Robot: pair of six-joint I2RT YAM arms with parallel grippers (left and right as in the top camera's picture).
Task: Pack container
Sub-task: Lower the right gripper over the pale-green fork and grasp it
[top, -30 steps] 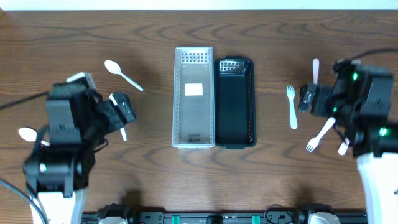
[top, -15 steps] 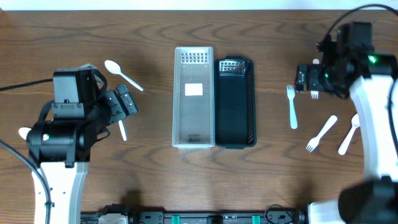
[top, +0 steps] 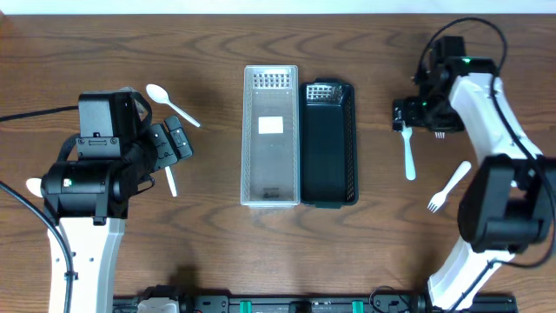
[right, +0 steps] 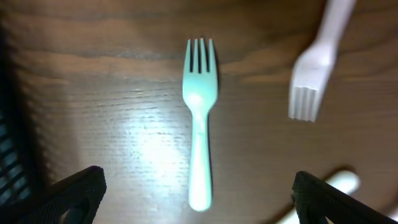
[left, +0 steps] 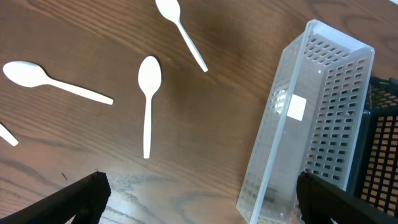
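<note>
Here the right gripper (right: 199, 179) hangs with jaws spread and empty over the light-blue fork (right: 199, 124) just right of the black bin; its handle runs far-to-near, squarely between the fingers (right: 74, 196), well away from the left arm (top: 87, 187)

Robotics lab: cabled left arm (top: 87, 187), right arm (top: 486, 104), wood-grain table (top: 217, 243).

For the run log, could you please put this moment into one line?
phase: pre-grasp | left gripper: open, above spoon | right gripper: open, above fork | clear bin: empty | black bin: empty
</note>
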